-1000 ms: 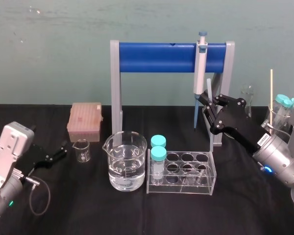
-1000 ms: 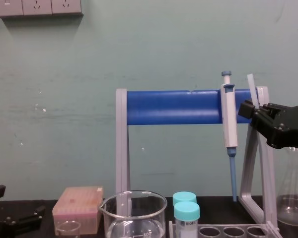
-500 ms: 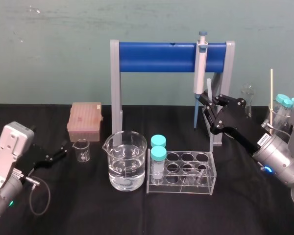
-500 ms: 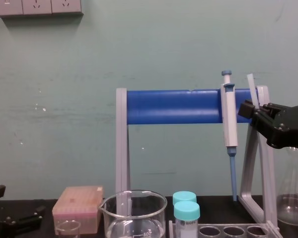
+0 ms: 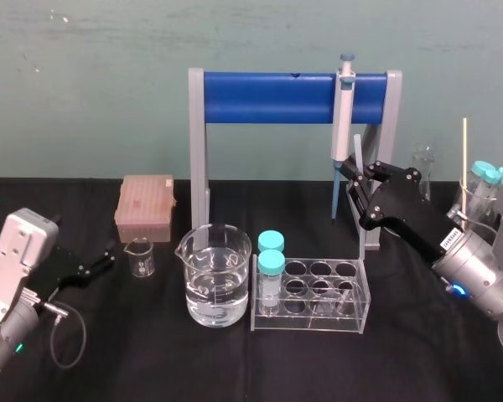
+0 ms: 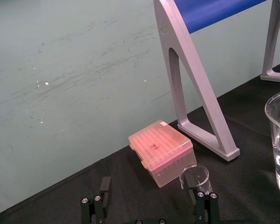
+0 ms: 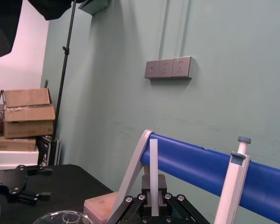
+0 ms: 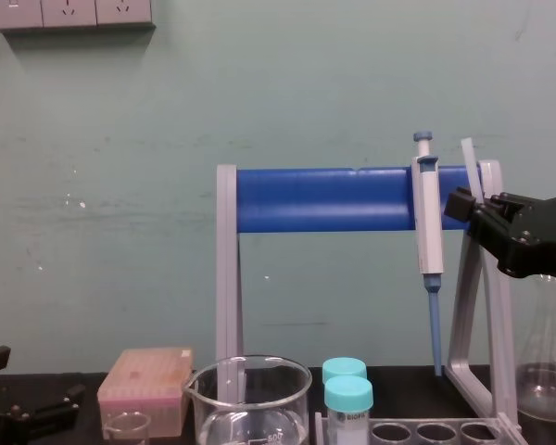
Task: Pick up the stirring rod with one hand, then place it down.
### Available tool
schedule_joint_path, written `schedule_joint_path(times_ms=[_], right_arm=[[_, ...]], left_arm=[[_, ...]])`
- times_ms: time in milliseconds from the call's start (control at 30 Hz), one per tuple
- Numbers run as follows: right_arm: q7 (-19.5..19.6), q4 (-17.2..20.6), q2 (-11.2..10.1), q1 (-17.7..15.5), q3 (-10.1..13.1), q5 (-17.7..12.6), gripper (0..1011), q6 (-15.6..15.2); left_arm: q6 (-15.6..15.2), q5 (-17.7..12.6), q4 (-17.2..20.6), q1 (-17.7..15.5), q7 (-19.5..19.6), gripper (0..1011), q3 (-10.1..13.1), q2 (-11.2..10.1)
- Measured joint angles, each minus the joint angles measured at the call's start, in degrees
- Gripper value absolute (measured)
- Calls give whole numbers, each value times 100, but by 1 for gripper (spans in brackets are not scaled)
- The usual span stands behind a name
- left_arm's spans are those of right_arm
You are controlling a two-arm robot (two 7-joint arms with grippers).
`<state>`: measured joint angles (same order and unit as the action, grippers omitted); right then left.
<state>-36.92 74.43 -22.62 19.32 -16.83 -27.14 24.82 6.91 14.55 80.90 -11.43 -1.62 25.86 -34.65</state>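
Table [image 5: 151,360]: black, teal wall behind.
Right claw [image 5: 353,173]: 3 o'clock, raised, gripping rod [image 5: 358,151].
Rod: near-upright, beside pipette [image 5: 342,117].
Left claw [image 5: 101,261]: 9 o'clock, fingers apart.

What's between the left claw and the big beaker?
Head view: one small glass beaker stands between the left gripper and the big beaker. The right gripper holds the stirring rod.

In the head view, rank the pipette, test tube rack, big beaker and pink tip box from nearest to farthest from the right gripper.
From the right gripper, holding the stirring rod:
1. Pipette, hanging beside it
2. Test tube rack, below it
3. Big beaker, left of rack
4. Pink tip box, far left, near the parked left gripper
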Motion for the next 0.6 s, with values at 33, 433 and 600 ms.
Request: schedule_joint_path(times_ms=[33,433,600], right_arm=[[0,0,0,0,0,0,68,0],[0,0,0,0,0,0,67,0],[0,0,0,0,0,0,68,0]], left_arm=[[0,0,0,0,0,1000,0,0],[0,0,0,0,0,1000,0,0],[0,0,0,0,0,1000,0,0]])
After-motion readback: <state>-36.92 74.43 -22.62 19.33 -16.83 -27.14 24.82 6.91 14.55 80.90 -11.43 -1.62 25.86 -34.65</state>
